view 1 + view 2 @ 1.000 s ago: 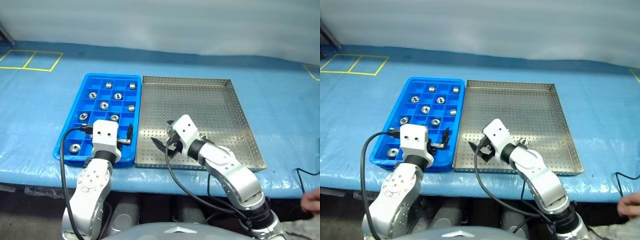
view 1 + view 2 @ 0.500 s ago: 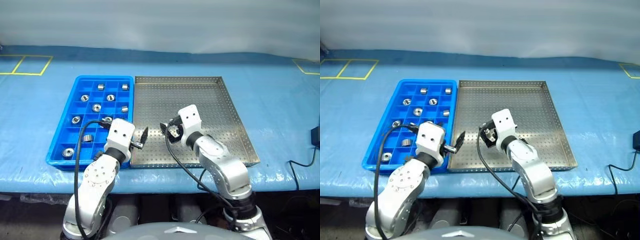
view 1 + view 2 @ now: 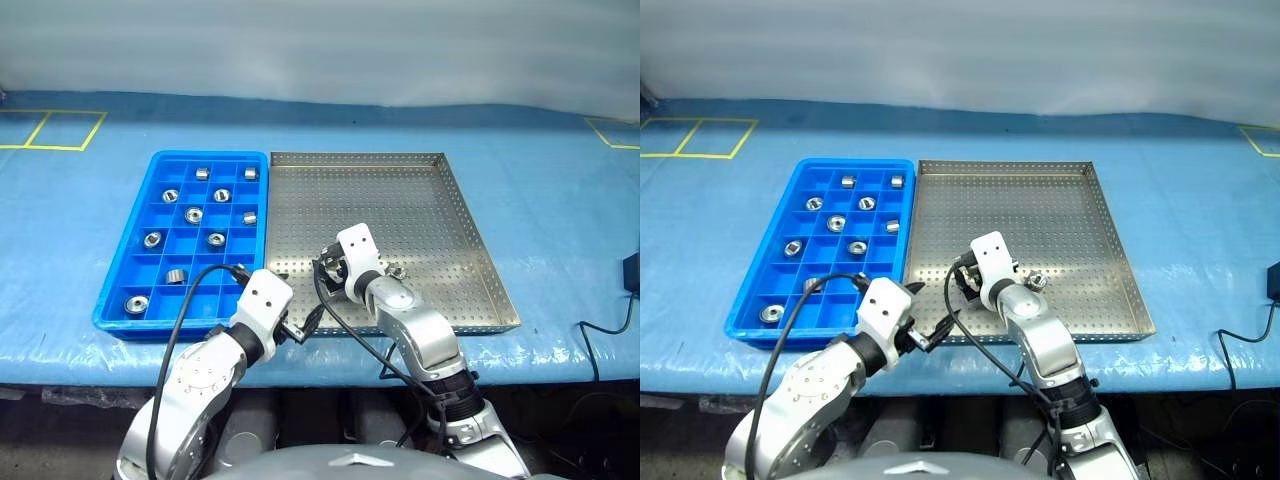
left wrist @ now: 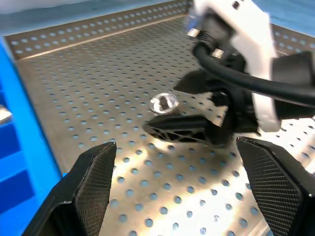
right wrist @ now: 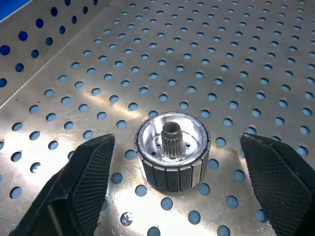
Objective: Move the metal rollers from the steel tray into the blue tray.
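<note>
Right wrist view gives us one metal roller (image 5: 172,156) standing upright on the steel tray (image 3: 420,190), between our right fingers (image 5: 83,187), spread wide and not touching it. Our left gripper (image 4: 179,191) hangs wide open nearby. Other rollers (image 3: 193,214) sit in the blue tray (image 3: 110,315).

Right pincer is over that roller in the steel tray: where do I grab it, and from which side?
Grip the roller across its ribbed outer wall, coming down from above. It stands upright on the steel tray, hole facing up, so the round sides are free all around. The right pincer already has one open finger on either side of it; lowering further and closing should seat the pads on opposite sides.
</note>
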Tool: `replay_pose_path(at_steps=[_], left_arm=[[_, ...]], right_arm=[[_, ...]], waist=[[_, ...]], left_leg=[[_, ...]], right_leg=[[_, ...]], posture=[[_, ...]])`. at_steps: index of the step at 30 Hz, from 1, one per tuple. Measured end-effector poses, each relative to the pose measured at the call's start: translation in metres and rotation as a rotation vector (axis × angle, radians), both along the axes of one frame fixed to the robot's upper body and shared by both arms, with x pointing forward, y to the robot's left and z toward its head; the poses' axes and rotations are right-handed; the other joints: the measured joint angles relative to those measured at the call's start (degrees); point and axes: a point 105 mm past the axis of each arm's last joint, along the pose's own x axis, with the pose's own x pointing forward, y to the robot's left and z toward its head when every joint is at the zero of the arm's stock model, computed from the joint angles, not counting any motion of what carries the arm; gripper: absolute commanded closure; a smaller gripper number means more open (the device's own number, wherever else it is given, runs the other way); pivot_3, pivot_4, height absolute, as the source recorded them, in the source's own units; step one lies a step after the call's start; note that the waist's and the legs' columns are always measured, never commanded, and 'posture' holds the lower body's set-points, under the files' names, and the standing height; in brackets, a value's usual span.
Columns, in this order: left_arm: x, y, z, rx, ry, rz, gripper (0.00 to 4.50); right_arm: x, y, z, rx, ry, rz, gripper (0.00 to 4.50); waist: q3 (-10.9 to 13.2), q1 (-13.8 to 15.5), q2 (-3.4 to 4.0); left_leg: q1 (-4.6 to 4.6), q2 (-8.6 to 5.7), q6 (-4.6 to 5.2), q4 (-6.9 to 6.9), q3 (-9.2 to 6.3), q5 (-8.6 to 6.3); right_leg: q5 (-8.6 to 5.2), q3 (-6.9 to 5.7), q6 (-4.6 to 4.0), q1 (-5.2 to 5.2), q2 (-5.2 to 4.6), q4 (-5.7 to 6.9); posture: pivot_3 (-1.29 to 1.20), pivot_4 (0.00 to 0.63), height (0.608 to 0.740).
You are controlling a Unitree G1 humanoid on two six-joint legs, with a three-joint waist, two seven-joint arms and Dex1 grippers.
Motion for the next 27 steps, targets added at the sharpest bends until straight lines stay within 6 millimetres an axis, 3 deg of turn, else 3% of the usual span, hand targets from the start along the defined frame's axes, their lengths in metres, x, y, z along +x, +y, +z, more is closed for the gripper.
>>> replay_pose_path(at_steps=[5, 11, 14, 20, 23, 27], left_arm=[[0.001, 0.001, 0.0, 0.003, -0.002, 0.005, 0.22], [0.006, 0.008, 0.003, -0.009, -0.02, 0.069, 0.22], [0.016, 0.022, 0.012, -0.023, -0.071, 0.187, 0.22], [0.025, 0.052, 0.028, -0.032, -0.16, 0.402, 0.22], [0.024, 0.065, 0.032, -0.023, -0.191, 0.487, 0.22], [0.019, 0.08, 0.032, -0.01, -0.204, 0.584, 0.22]], right_arm=[[0.0, 0.004, 0.001, 0.017, -0.008, 0.009, 2.77], [0.001, 0.004, 0.004, 0.022, -0.018, 0.014, 2.79], [0.009, 0.009, 0.019, 0.03, -0.058, 0.028, 2.79], [0.023, 0.039, 0.07, 0.091, -0.195, 0.116, 2.79], [0.023, 0.053, 0.083, 0.109, -0.229, 0.168, 2.79], [0.019, 0.07, 0.085, 0.121, -0.231, 0.236, 2.79]], waist=[[0.0, 0.1, 0.0], [0.0, 0.3, 0.02], [0.0, 0.4, 0.05], [0.0, 2.0, 0.06], [0.0, 3.3, 0.06], [0.0, 4.9, 0.07]], left_leg=[[0.0, 0.0, 0.0, 0.0, 0.0, 0.0], [-0.01, 0.0, 0.0, 0.0, -0.01, 0.0], [0.0, 0.0, -0.06, 0.0, -0.02, 0.04], [-0.01, 0.04, -0.16, -0.11, -0.18, 0.09], [-0.01, 0.03, -0.2, -0.22, -0.23, 0.11], [-0.02, 0.03, -0.24, -0.26, -0.25, 0.12]], right_leg=[[-0.01, 0.0, 0.01, 0.0, 0.0, 0.0], [0.0, 0.01, 0.01, 0.0, -0.01, 0.0], [0.01, 0.01, 0.04, 0.0, 0.02, 0.02], [0.1, 0.03, -0.09, 0.0, 0.23, 0.04], [0.1, 0.03, -0.08, -0.01, 0.26, 0.0], [0.07, 0.02, -0.12, -0.02, 0.27, -0.02]], posture=[[0.18, 0.15, 0.74], [0.21, 0.15, 0.74], [0.26, 0.15, 0.74], [0.36, 0.15, 0.74], [0.39, 0.15, 0.74], [0.41, 0.15, 0.74]])
